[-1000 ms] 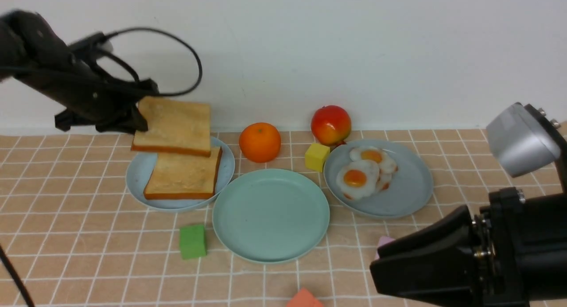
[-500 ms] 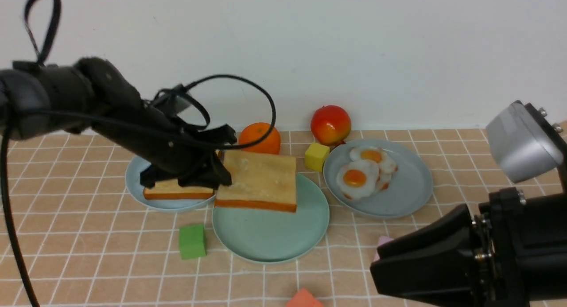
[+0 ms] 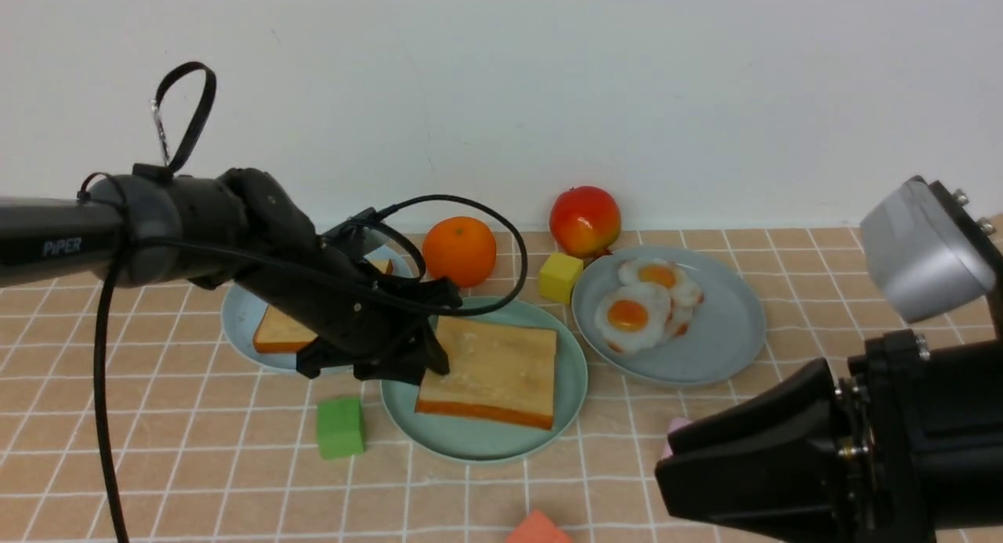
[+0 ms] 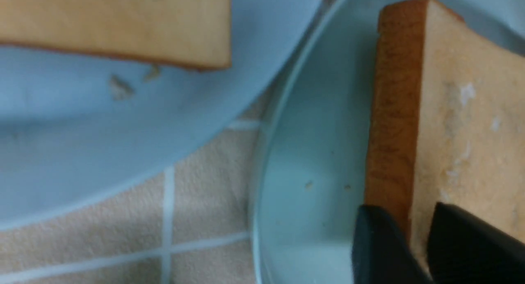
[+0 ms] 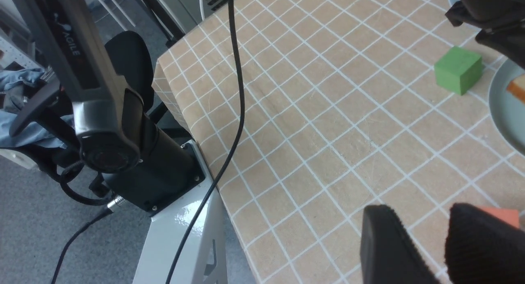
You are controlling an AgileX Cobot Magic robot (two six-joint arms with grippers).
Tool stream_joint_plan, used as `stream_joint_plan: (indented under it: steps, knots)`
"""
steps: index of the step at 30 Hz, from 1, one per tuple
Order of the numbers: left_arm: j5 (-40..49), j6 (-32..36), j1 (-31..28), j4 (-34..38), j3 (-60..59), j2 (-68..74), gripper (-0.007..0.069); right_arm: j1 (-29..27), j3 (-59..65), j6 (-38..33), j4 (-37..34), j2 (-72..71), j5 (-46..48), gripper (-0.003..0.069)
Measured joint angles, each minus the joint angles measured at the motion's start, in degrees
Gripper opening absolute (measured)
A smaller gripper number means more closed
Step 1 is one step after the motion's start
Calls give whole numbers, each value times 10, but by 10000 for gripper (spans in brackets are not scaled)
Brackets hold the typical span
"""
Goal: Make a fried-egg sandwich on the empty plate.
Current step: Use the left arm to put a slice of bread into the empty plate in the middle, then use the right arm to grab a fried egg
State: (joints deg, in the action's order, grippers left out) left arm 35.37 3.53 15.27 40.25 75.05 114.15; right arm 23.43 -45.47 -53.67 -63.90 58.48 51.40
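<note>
Toast (image 3: 490, 367) lies on plate (image 3: 479, 443), left tool (image 3: 429, 364) astride edge, grip unclear; right tool (image 5: 422, 210) parted.

The left arm (image 3: 196, 222) hides most of the far toast (image 3: 278, 333). The right gripper (image 3: 671, 463) covers most of a pink block (image 3: 680, 427); the bottom edge cuts off a red block (image 3: 537, 530).

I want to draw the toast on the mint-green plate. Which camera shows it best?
The front view: almost the whole toast slice shows, lying flat on the mint-green plate. The left wrist view is very close, showing only one crust side and part of the top. The right wrist view catches just a tiny corner at its edge.
</note>
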Motion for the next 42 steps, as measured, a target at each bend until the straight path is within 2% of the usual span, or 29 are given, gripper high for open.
stream_joint_plan:
  steps: [1,2,3,4,7,11,14,16,19,20,23,31,37,42]
  knots:
    - [0,0,0,0,0,0,253,0,0,0,0,0,0,241]
    - [3,0,0,0,0,0,312,0,0,0,0,0,-1,241]
    - [3,0,0,0,0,0,320,0,0,0,0,0,-1,241]
    - [12,0,0,-2,0,-2,380,0,0,2,0,0,-3,241]
    - [31,-1,0,-30,0,-23,454,0,0,23,0,0,-14,241]
    - [67,-5,0,-97,15,-70,488,0,0,39,1,0,-44,241]
    - [123,-6,0,-145,36,-128,483,0,0,41,1,0,-94,241]
    - [147,-6,0,-151,38,-161,469,0,0,41,1,0,-120,241]
    - [211,-2,0,-136,39,-241,394,0,0,41,-2,9,-213,241]
    - [218,1,0,-134,38,-245,381,0,0,41,-3,11,-219,241]
    - [259,20,0,-105,15,-339,246,0,-2,41,-9,43,-303,241]
    - [280,26,0,-117,-118,-514,13,0,-108,41,-9,177,-337,241]
    - [278,26,0,-127,-208,-580,-13,-6,-160,42,22,234,-335,241]
    - [266,27,0,-128,-247,-598,-13,-54,-164,43,33,257,-304,241]
